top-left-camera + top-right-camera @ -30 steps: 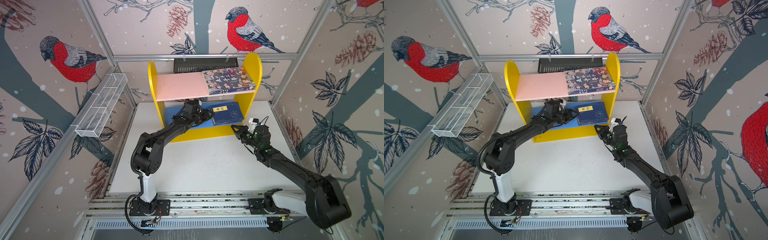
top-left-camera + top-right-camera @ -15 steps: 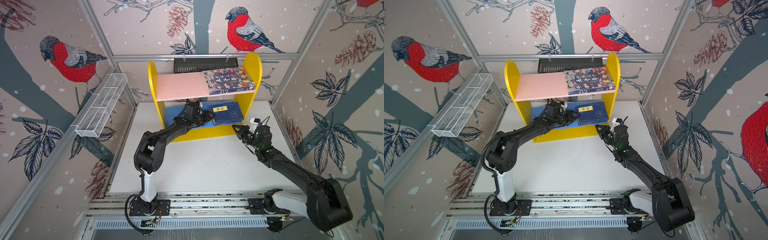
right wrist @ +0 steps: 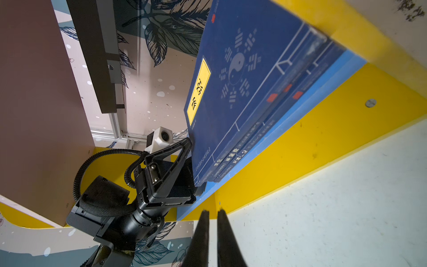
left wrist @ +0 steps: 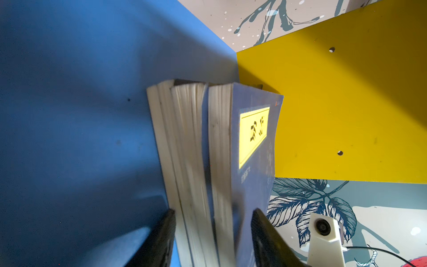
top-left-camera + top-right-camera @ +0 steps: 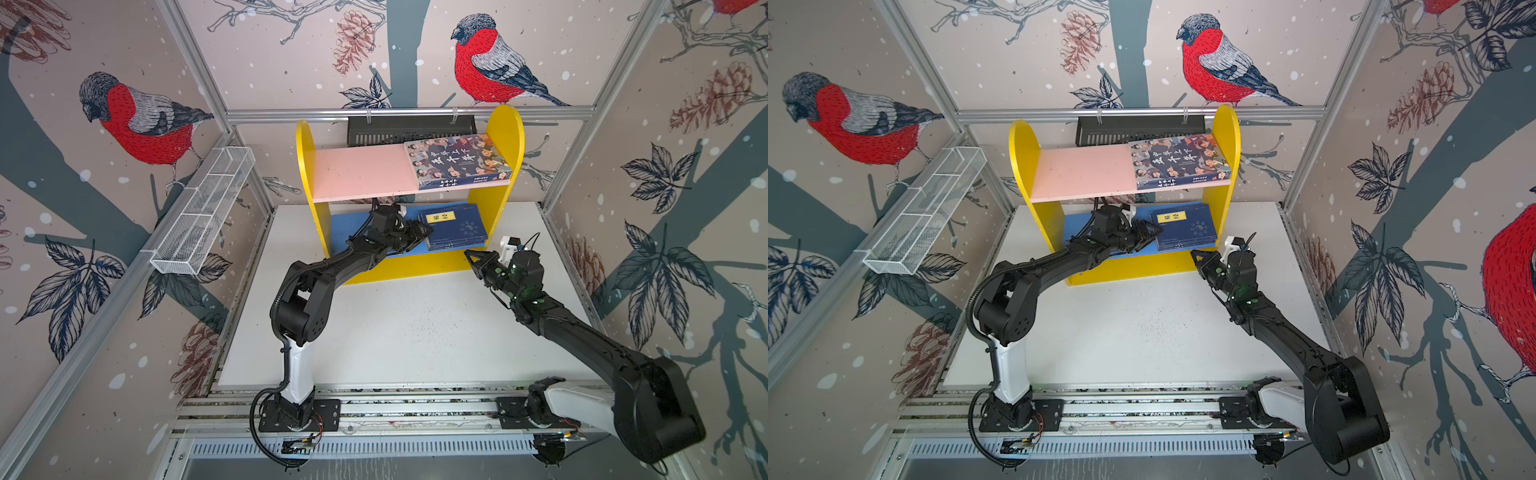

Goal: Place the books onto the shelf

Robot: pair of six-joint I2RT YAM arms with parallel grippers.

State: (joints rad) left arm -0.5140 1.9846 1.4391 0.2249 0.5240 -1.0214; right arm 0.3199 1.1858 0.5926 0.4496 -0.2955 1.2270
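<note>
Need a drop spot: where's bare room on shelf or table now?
Free: pink upper board, left part, between the left yellow panel and the cartoon-cover book; blue lower board, left strip by that panel; white table in front of the shelf. Crowded: lower board's right side, navy books with the left gripper on them, right gripper close.

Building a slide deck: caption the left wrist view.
Left gripper straddles the stacked navy books on the shelf's blue lower board.
</note>
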